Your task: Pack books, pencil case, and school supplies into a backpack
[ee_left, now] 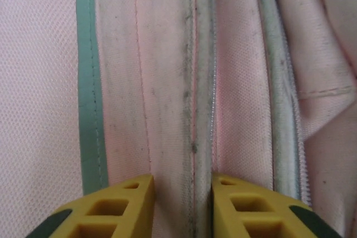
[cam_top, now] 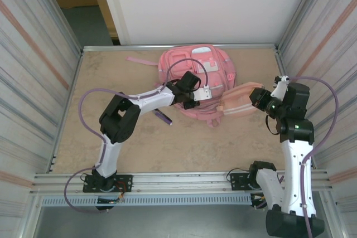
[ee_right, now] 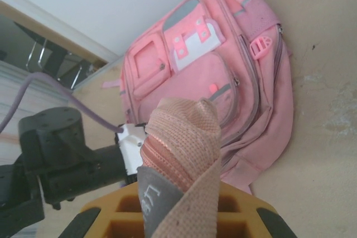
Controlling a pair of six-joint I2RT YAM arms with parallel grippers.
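From above, you see the backpack point(cam_top: 192, 65) lying flat at the far middle of the bench point(cam_top: 139, 149). Your left tool point(cam_top: 192, 100) is down on its near edge, and your right tool point(cam_top: 254, 100) is off to the right, holding the pencil case out beside the backpack. The purple pen point(cam_top: 164, 117) lies on the bench just beside the backpack, under your left arm. In your left wrist view, the yellow fingers point(ee_left: 134, 193) stand either side of a raised zipper seam point(ee_left: 211, 82) in the pink fabric. You cannot tell whether they pinch it. In your right wrist view, the tool point(ee_right: 178, 210) is clamped on the pencil case point(ee_right: 181, 132), which rises from between the fingers, with the backpack point(ee_right: 212, 76) beyond it.
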